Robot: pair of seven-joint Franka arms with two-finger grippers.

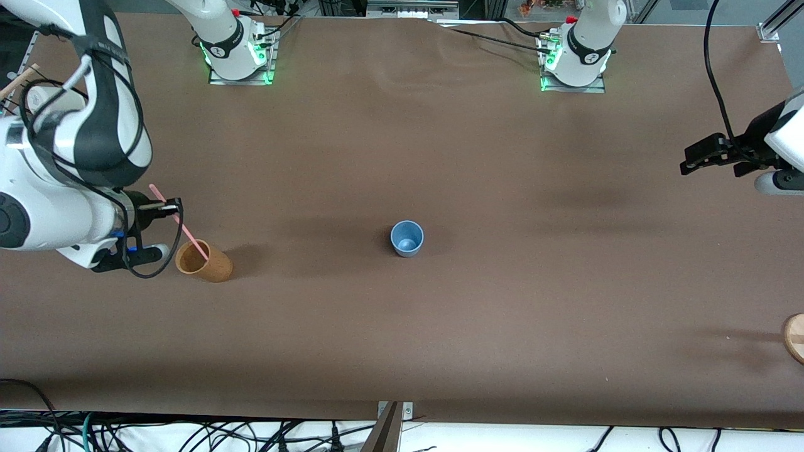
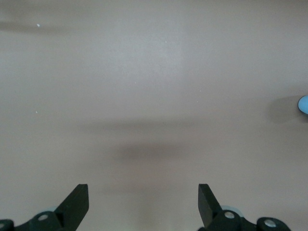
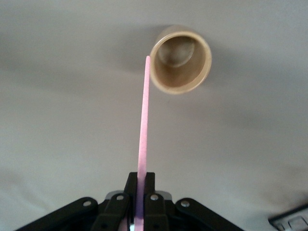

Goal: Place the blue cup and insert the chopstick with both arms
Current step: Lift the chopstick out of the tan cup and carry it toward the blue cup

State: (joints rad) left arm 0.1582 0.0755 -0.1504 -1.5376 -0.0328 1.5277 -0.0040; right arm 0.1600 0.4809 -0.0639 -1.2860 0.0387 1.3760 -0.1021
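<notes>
Blue cup upright near the middle of the table, brighter blue inside showing, nothing in it, nothing touching it. Sliver of the same cup at the edge of the left wrist view, well apart from that arm's fingers. Right gripper up in the air over the right arm's end of the table, just above a tan-brown cup, fingers pressed together on the chopstick. Chopstick pinched at its upper part, slanting down from the fingers toward the tan-brown cup's open mouth. Lower tip right at the rim in the right wrist view, beside the tan-brown cup; cannot tell whether tip inside the mouth or only in front of it. Right gripper seen there with both fingers closed tight against the pink stick. Tan-brown cup standing on the table, well apart from the blue cup, slightly nearer to the front camera. Left gripper up over the left arm's end of the table, waiting, holding nothing. Left gripper spread wide in its own wrist view, bare brown table under the fingertips.
</notes>
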